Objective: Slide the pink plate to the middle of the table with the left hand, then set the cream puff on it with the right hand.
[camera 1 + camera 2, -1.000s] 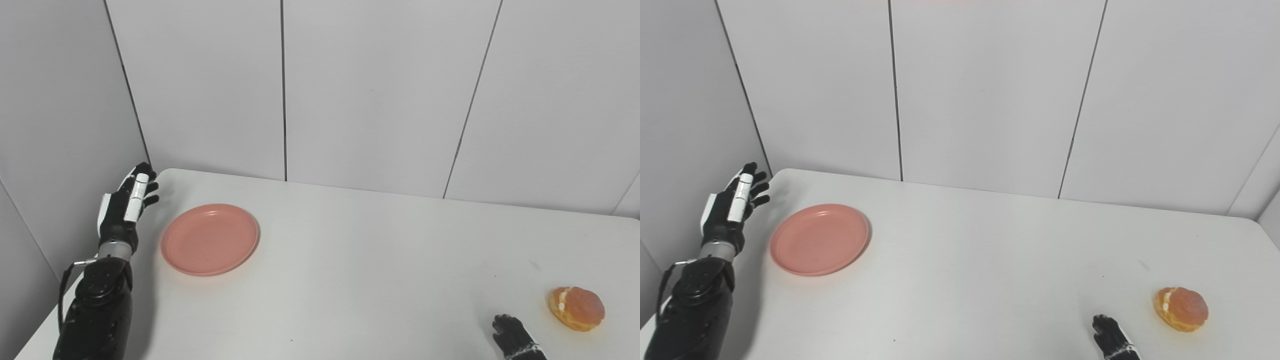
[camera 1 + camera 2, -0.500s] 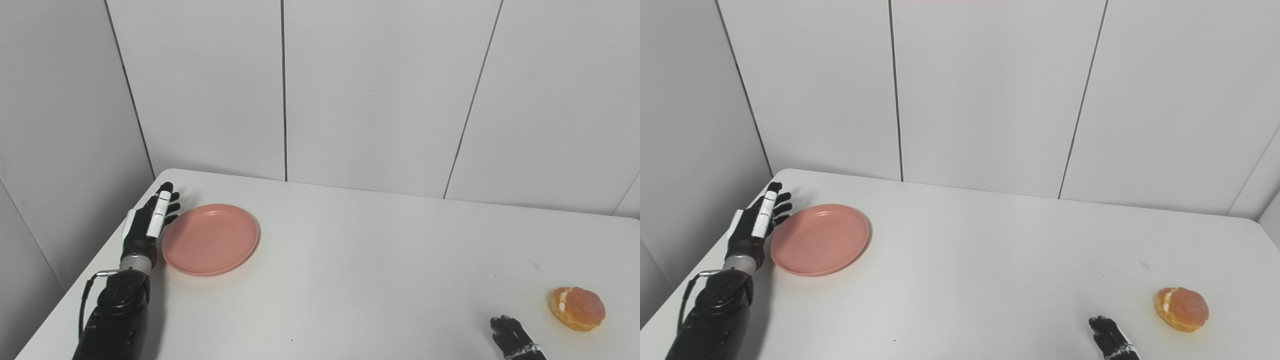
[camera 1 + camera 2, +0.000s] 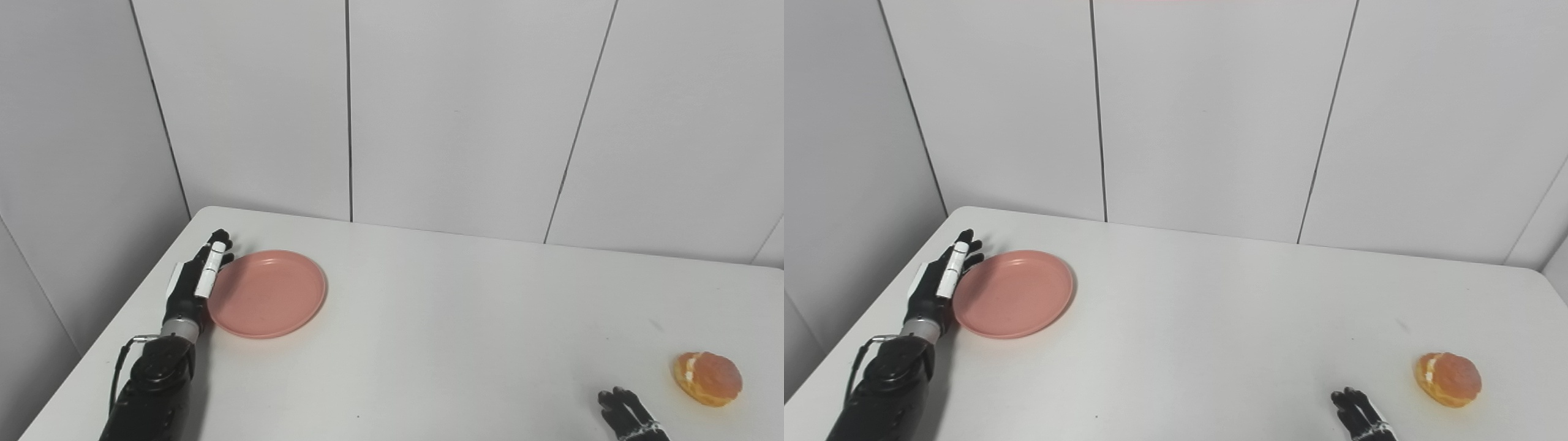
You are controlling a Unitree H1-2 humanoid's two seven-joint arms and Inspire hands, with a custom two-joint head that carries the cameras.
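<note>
A pink plate (image 3: 267, 293) lies flat on the white table (image 3: 429, 318), at its left side. My left hand (image 3: 195, 283) stands open, fingers straight, edge-on against the plate's left rim. A golden cream puff (image 3: 708, 378) with white filling rests near the table's right front. My right hand (image 3: 625, 416) lies low at the bottom edge, left of the puff and apart from it. Its fingers are spread and hold nothing. The same plate (image 3: 1013, 293), left hand (image 3: 937, 286) and puff (image 3: 1450, 379) show in the right eye view.
Grey panelled walls close the table at the back and on the left. The table's left edge runs to the left of my left forearm (image 3: 152, 392).
My left hand came down and rightward from beyond the table's left edge to the plate's left rim. The plate has shifted slightly right. The right hand barely moved.
</note>
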